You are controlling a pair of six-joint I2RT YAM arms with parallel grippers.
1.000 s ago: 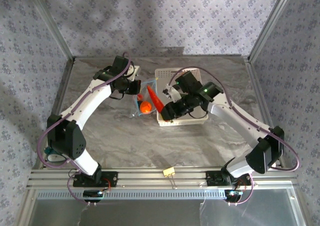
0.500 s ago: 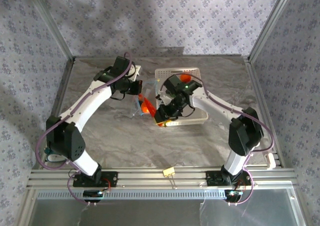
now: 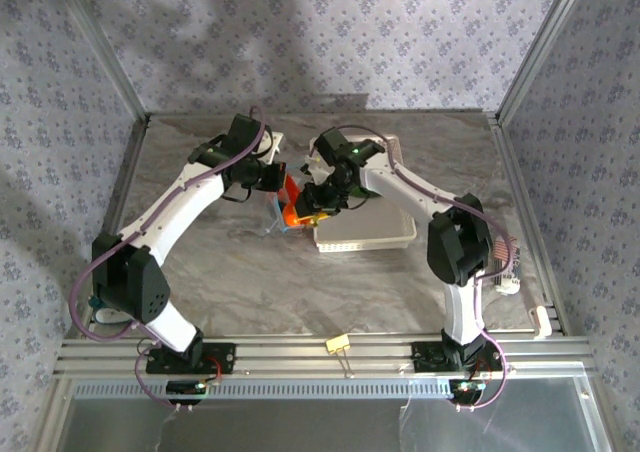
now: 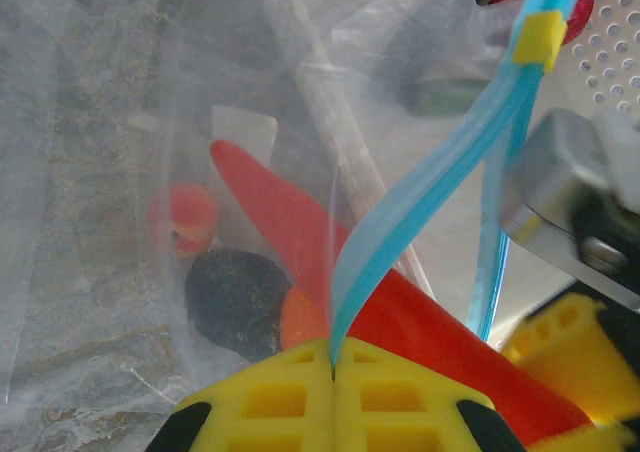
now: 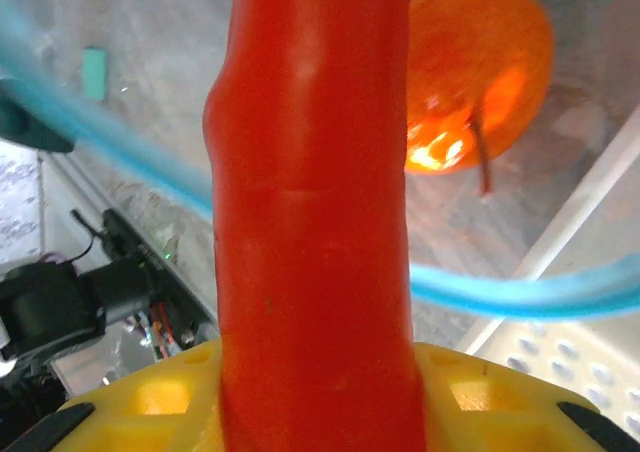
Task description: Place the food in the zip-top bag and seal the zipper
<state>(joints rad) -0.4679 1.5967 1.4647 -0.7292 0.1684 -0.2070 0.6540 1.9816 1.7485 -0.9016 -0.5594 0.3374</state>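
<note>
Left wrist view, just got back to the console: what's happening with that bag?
The left end effector is shut on the blue zipper, holding one side of the zip-top bag mouth up and open. The right end effector grips the long red pepper, whose tip is already inside the bag. A dark piece and a small round fruit lie inside too. The zipper is not yet sealed.
</note>
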